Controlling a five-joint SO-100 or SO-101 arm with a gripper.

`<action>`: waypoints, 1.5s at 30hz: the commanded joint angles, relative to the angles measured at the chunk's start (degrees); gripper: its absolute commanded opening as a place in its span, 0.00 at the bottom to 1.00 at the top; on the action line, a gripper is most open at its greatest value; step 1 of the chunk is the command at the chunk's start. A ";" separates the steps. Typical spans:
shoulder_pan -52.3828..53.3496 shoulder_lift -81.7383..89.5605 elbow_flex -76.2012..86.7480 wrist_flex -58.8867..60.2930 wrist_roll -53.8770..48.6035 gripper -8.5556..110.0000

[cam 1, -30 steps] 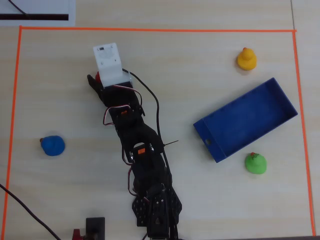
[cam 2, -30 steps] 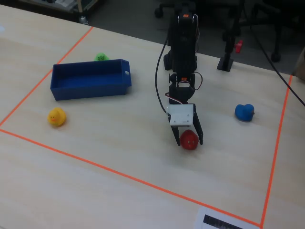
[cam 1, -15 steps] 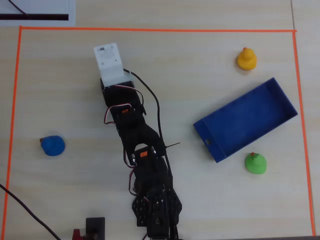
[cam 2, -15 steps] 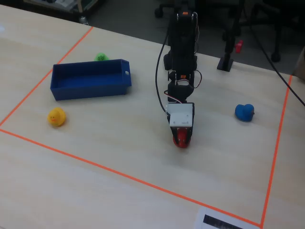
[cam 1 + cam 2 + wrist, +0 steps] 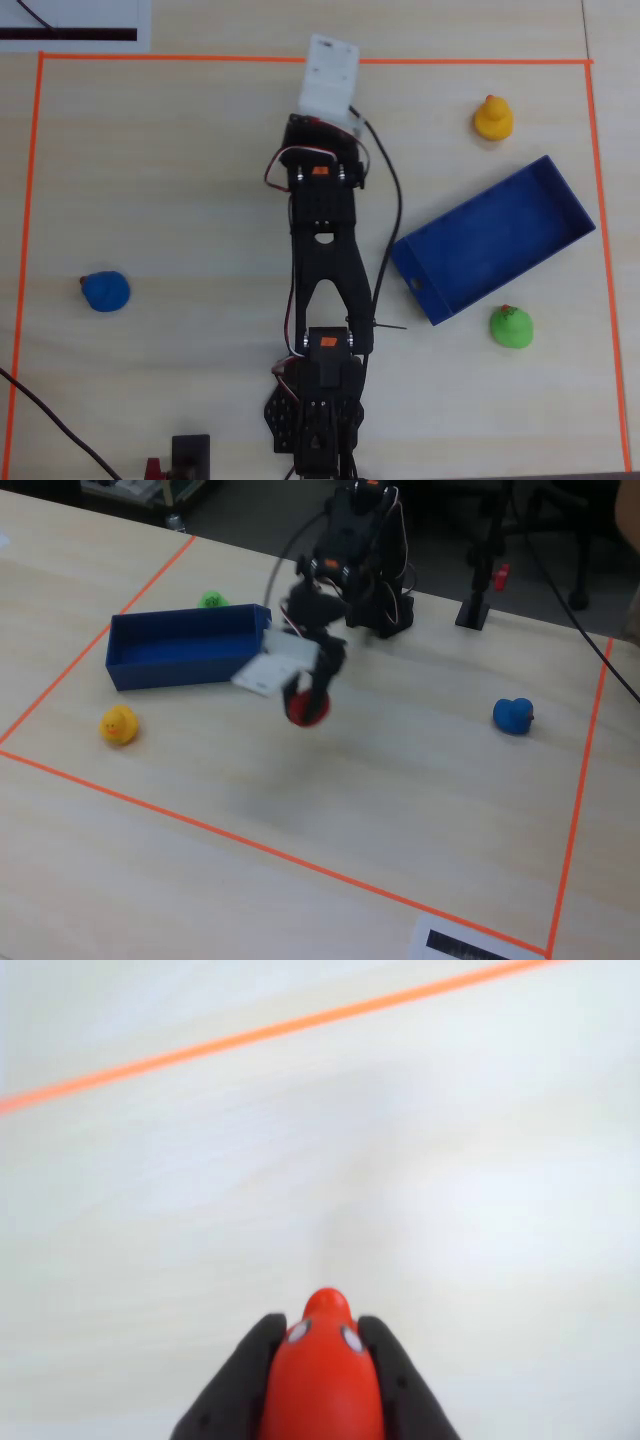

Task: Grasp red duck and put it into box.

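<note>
My gripper [image 5: 322, 1326] is shut on the red duck [image 5: 322, 1380], whose head and beak stick out between the two black fingers [image 5: 262, 1345]. In the fixed view the red duck [image 5: 306, 709] hangs in the gripper [image 5: 312, 693] above the table, right of the box [image 5: 180, 670]. The box is a long dark-blue tray, empty inside, and lies right of the arm in the overhead view [image 5: 500, 235]. In the overhead view the duck and fingers are hidden under the white wrist housing [image 5: 328, 76].
A yellow duck [image 5: 493, 118] sits beyond the box, a green duck [image 5: 511, 326] beside its near side, and a blue duck [image 5: 105, 291] far left. Orange tape [image 5: 300, 59] frames the work area. A black stand [image 5: 474, 608] stands by the arm's base.
</note>
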 commanded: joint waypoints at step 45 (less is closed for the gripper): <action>50.80 -9.49 1.49 -9.67 -15.64 0.33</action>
